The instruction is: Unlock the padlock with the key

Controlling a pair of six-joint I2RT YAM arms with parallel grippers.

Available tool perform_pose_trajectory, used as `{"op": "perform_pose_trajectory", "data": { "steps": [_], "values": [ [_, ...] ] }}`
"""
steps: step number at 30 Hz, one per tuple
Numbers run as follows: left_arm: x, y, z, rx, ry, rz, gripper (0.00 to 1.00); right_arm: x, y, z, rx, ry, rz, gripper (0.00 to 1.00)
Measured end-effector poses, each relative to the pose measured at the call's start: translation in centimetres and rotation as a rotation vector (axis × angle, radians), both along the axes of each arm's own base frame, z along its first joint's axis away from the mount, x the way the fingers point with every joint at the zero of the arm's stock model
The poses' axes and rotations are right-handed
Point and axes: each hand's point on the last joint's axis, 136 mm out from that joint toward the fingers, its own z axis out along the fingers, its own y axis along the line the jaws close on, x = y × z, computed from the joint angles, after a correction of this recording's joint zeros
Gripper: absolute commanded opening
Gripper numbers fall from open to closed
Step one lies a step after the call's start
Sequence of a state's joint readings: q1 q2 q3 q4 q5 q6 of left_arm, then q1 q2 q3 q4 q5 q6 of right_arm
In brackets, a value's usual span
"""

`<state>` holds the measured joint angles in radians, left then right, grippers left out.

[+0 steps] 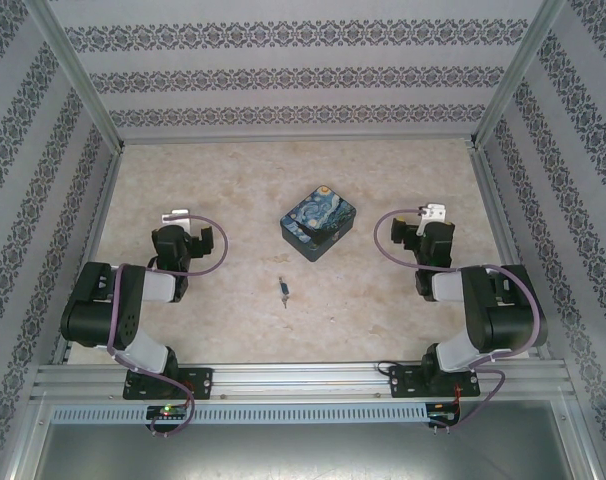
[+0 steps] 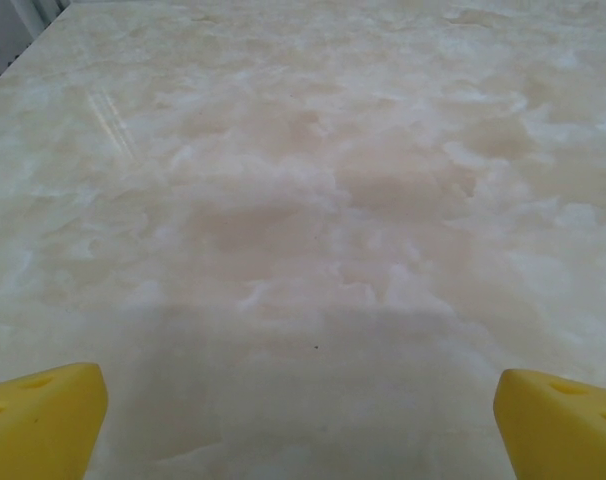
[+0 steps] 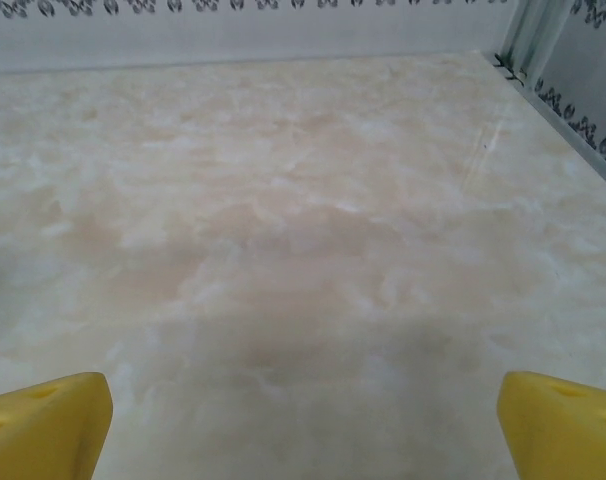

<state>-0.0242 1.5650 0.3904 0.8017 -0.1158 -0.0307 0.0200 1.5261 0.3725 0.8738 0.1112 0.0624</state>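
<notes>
Left gripper (image 2: 301, 432) first: its 2 yellow fingertips (image 2: 41, 420) sit at the bottom corners of the wrist view, spread wide, with nothing but pale marbled table (image 1: 233, 330) between them. It is holding nothing. Same story on the right gripper (image 3: 303, 432), jaws wide apart over bare surface and empty-handed too.

Out from there, in the overhead view, the padlock (image 1: 285, 288) is a tiny blue-teal speck lying between the 2 arms, well apart from both grippers and on the near side of the painted box (image 1: 318, 222). Just at its near end there's a thin grey sliver, which I take to be the key (image 1: 285, 301). It's too small to tell whether it touches the lock or merely lies beside it.

Handling, as I judge it: both pieces look light, rigid metal, smooth and prone to skate on this slick tabletop. The key lies flat, so it wants a low pinch across its narrow edges. The padlock is best clamped across its flat body faces, leaving shackle and keyhole free. Neither looks fragile, but both would slip easily.
</notes>
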Motion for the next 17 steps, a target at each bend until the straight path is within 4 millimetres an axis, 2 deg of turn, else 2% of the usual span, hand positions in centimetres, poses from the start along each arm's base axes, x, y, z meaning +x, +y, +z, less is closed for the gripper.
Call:
{"op": "perform_pose_trajectory", "data": {
  "steps": [17],
  "values": [
    [0.03, -0.19, -0.02, -0.005, 0.000, -0.010, 1.00, 0.04, 0.55, -0.01, -0.004, 0.002, 0.034, 0.98]
  ]
}}
